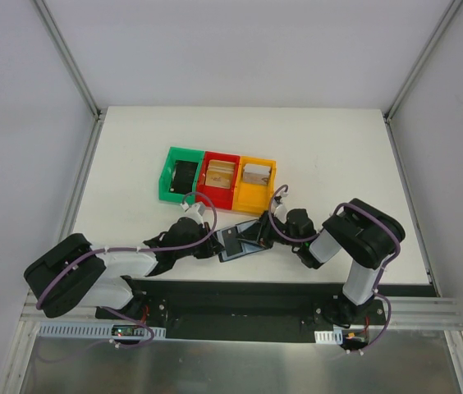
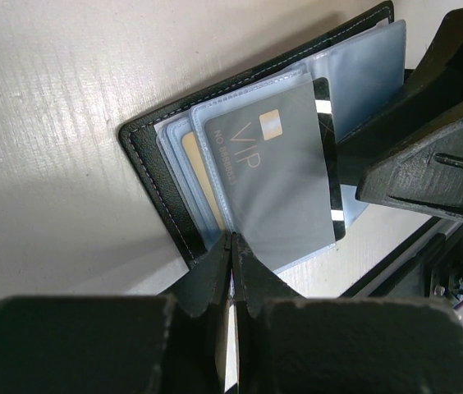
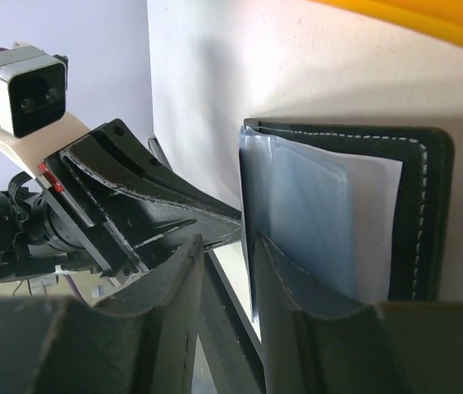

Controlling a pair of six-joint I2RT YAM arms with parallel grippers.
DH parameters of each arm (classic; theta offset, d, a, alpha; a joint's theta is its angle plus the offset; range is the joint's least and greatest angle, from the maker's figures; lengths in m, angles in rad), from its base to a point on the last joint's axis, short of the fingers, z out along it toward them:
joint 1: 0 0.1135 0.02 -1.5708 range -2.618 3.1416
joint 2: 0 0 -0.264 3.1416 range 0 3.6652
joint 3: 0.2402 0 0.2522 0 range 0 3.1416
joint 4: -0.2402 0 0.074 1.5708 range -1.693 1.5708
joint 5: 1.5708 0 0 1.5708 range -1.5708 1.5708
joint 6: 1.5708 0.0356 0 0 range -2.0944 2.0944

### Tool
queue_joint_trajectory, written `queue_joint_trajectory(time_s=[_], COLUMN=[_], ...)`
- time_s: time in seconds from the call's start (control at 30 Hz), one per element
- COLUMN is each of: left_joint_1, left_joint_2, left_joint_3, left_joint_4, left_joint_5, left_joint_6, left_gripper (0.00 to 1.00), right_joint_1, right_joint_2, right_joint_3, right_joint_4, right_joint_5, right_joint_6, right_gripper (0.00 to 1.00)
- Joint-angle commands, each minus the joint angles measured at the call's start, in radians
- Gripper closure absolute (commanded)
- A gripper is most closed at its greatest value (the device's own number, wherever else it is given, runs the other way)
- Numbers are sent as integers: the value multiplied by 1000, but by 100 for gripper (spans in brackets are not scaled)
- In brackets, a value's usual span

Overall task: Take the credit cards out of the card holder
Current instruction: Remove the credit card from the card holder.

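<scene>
The card holder point(image 1: 240, 244) lies open on the white table between both grippers, a black wallet point(image 2: 145, 164) with clear grey-blue sleeves. One sleeve holds a grey credit card marked VIP point(image 2: 272, 172); a tan credit card point(image 2: 190, 160) shows behind it. My left gripper point(image 2: 233, 236) is shut on the lower edge of that VIP sleeve; whether the card itself is pinched I cannot tell. My right gripper point(image 3: 228, 240) is at the holder's other half point(image 3: 433, 213), jaws apart, with a sleeve's edge point(image 3: 252, 271) between them against the right finger point(image 3: 297, 287).
Three small bins stand in a row just behind the holder: green point(image 1: 168, 174), red point(image 1: 220, 197) and orange point(image 1: 256, 202). Flat tan things lie in the red and orange bins, a dark one in the green. The table's near edge and a black rail point(image 1: 240, 289) run close below the grippers.
</scene>
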Motion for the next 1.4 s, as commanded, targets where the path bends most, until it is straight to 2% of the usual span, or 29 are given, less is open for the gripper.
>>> queue_joint_trajectory(time_s=[0.0,0.57,0.83,0.97,1.03,1.17,1.37], left_joint_1=[-20,-20,-20,-18,-18,-20,-18], left_joint_2=[2,-80,-93,-117,-122,-111,-94], left_joint_3=[8,14,29,32,34,34,26], left_joint_4=[-78,-150,-156,-171,-182,-182,-162], left_joint_5=[-11,-42,-28,-38,-46,-51,-39], left_joint_6=[24,45,50,55,59,62,52], left_gripper=[100,100,83,81,85,99,100], right_joint_1=[31,26,26,25,26,25,22], right_joint_2=[10,18,18,14,9,4,-2], right_joint_3=[3,12,13,13,15,13,9], right_joint_4=[75,-23,-37,-46,-49,-51,-51], right_joint_5=[-124,-130,-128,-128,-128,-122,-99], right_joint_6=[11,-37,-39,-45,-46,-46,-43], right_gripper=[66,66,66,65,65,68,72])
